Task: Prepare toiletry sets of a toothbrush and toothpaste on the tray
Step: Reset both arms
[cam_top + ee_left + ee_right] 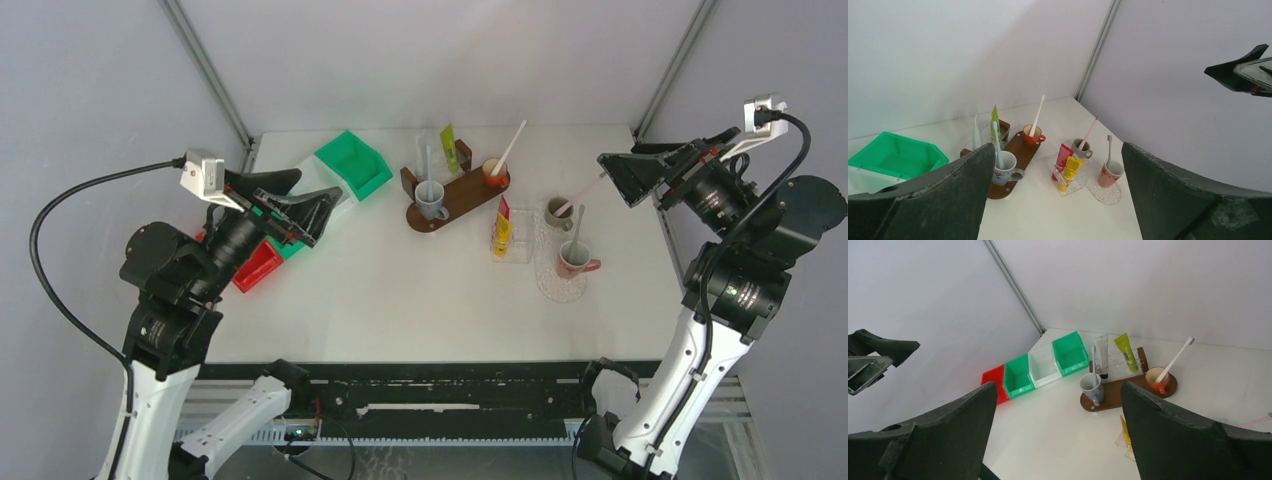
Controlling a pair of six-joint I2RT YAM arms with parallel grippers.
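1. The left pincer [298,205] hangs in the air over the left side of the table. Its jaws are spread wide and hold nothing. It points across the table, so its camera takes in the whole work area.
2. The right pincer [640,165] hangs over the right side, facing the left one. Its jaws are also wide apart and empty.
3. Ahead of the left pincer and below it lies the wooden tray [465,200], framed between its two fingers in its own view.
4. A grey mug [431,200] stands at the tray end closer to the left pincer, and an orange cup [494,173] at the end farther from it. Each props a toothbrush upright, which leaves the handle free to grasp.
5. Beyond the grey mug, a green-yellow tube [449,148] stands on end in a clear rack.
6. The red-yellow tubes [501,228] are closer to the right pincer, below and ahead of it. They stand in a clear holder just off the tray.
7. Almost beneath the right pincer, a brown-grey mug [557,212] and a pink mug [575,260] sit on a glass dish [553,285]. Each holds a brush.
8. Judging by this layout, the cups on the tray lack toothpaste, and the right pincer is better placed to fetch a tube.
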